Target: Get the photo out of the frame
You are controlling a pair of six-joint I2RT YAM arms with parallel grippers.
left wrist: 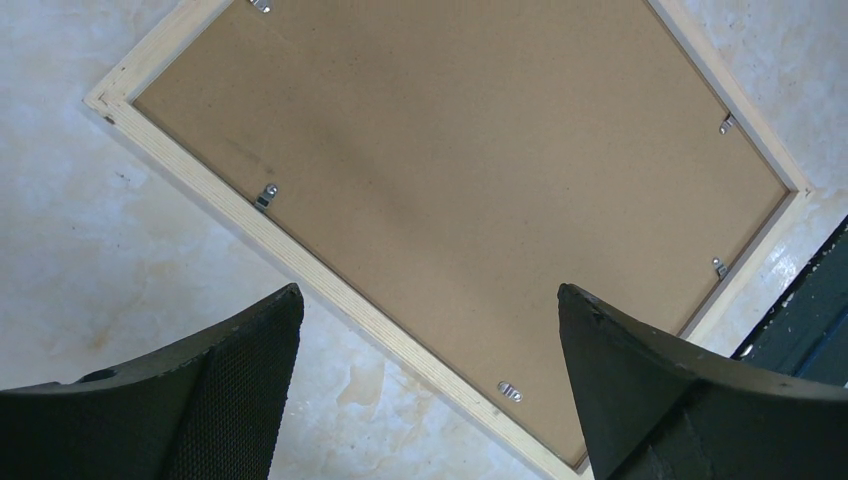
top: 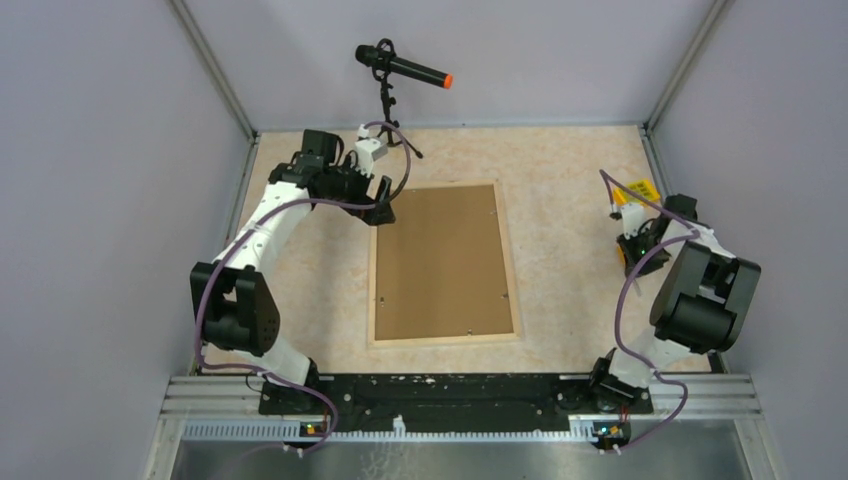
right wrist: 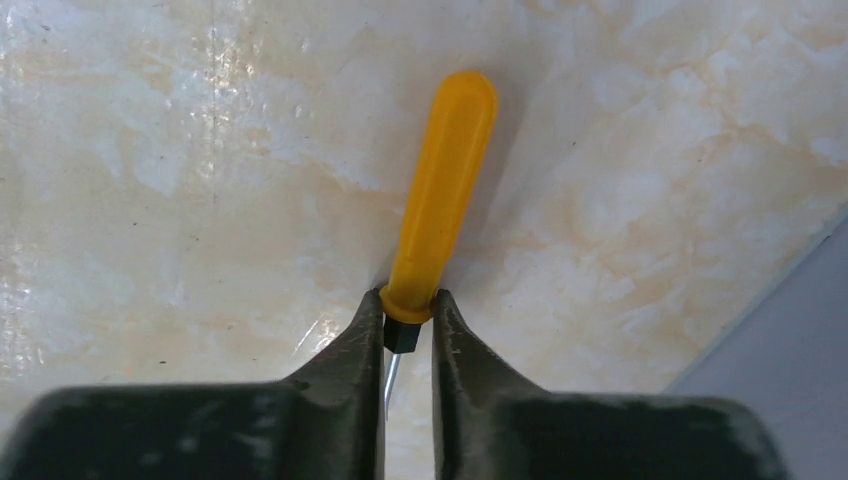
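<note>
The frame [top: 440,262] lies face down mid-table, its brown hardboard back up inside a pale wood rim [left wrist: 330,285]. Small metal clips [left wrist: 265,196] hold the back board in. The photo is hidden under that board. My left gripper [top: 383,212] hovers over the frame's far left corner, wide open with nothing between its fingers [left wrist: 428,292]. At the right side of the table my right gripper [top: 628,245] is shut on a yellow-handled screwdriver [right wrist: 445,190], pinching it at the handle's collar [right wrist: 409,298]. The thin metal shaft runs back between the fingers.
A black microphone [top: 403,68] on a small stand sits at the back edge, behind the left arm. A yellow item [top: 637,190] lies at the far right near the wall. Grey walls close in three sides of the table.
</note>
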